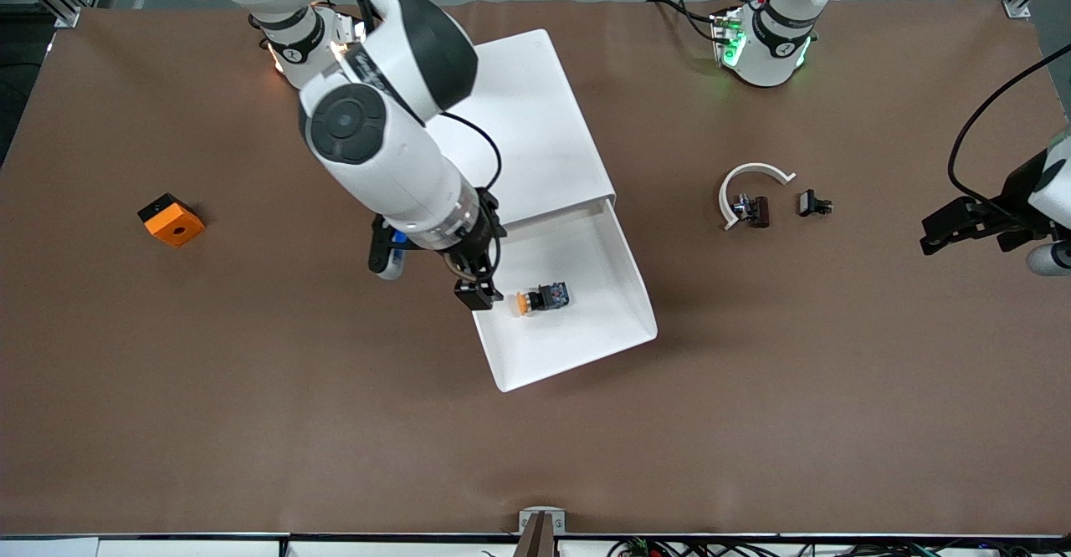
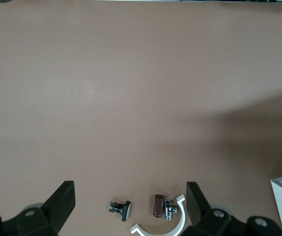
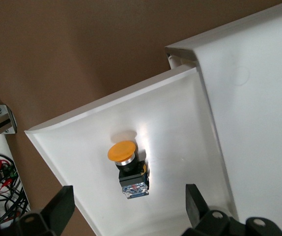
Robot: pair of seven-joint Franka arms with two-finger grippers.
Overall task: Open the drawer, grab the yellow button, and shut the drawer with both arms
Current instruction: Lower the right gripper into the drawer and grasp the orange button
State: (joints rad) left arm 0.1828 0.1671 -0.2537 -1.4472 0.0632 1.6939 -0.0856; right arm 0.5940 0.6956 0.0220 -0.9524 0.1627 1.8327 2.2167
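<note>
One button [image 1: 542, 297] lying in the pulled-out drawer [image 1: 619, 323], right gripper [image 1: 477, 293] hanging over it, jaws released, left gripper [image 1: 962, 227] waiting over the counter [image 1: 335, 423], jaws probably spread.

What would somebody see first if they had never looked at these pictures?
Probably the big right arm, reaching over the pulled-out drawer with its right gripper open above it. Next, the little button with its orange-yellow cap, lying on its side in that drawer. The left gripper waits open toward the left arm's end of the table, over bare tabletop.
</note>
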